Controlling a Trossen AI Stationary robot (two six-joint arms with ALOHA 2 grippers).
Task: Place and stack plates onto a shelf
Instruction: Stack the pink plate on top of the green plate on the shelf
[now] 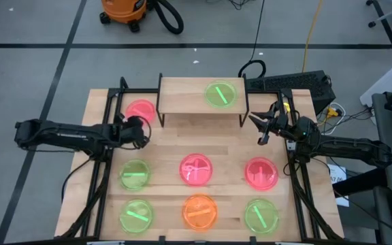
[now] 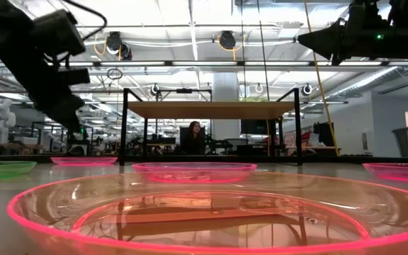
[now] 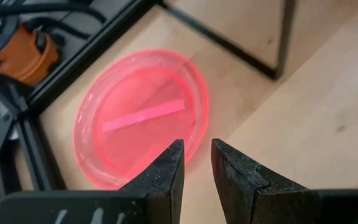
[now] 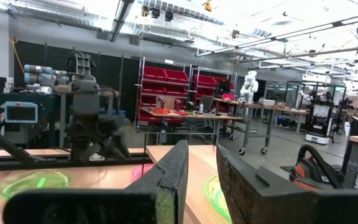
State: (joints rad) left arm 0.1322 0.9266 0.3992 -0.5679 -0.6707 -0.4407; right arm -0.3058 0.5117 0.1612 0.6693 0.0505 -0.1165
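A pink-red plate [image 1: 140, 110] lies flat on the table left of the shelf [image 1: 182, 99]; in the left wrist view this plate [image 3: 142, 118] is left of centre. My left gripper [image 1: 140, 125] [image 3: 197, 144] hovers over the plate's near rim, open by a narrow gap and empty. One green plate [image 1: 221, 94] rests on the shelf's board. My right gripper [image 1: 259, 129] [image 4: 202, 149] is raised beside the shelf's right end, open and empty. Several more green, pink-red and orange plates lie flat on the table nearer the front.
The front plates form two rows: green [image 1: 134, 174], pink-red [image 1: 196, 169], pink-red [image 1: 260, 173], then green [image 1: 136, 216], orange [image 1: 199, 211], green [image 1: 260, 216]. Black frame rails [image 1: 107, 136] run along both table sides. The shelf's black legs [image 3: 281, 37] stand beside the pink-red plate.
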